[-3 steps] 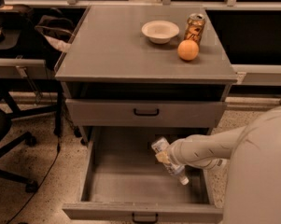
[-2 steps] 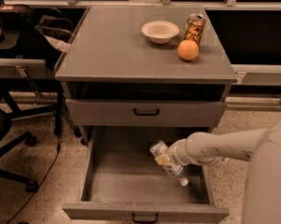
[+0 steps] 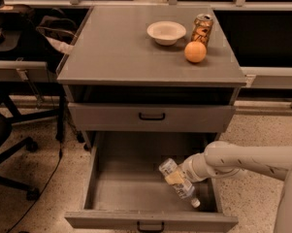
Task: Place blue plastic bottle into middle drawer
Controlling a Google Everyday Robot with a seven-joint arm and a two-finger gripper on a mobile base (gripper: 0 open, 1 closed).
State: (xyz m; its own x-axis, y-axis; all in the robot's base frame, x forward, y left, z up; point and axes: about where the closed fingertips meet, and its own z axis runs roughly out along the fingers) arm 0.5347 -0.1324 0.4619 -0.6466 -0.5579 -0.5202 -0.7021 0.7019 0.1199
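The blue plastic bottle (image 3: 177, 181) is a clear, pale bottle with a white label. It is tilted inside the open middle drawer (image 3: 111, 188), with its white cap (image 3: 195, 203) pointing down toward the front right corner. My gripper (image 3: 188, 174) reaches in from the right on a white arm and is shut on the bottle's middle, low over the drawer floor. The bottle hides most of the fingers.
The shut upper drawer (image 3: 151, 116) with a black handle sits just above. On the cabinet top stand a white bowl (image 3: 166, 32), an orange (image 3: 195, 52) and a brown drink can (image 3: 202, 29). An office chair (image 3: 5, 135) and desk are at the left.
The gripper and bottle have dropped lower into the drawer, toward its front right. The arm now stretches in more from the right.
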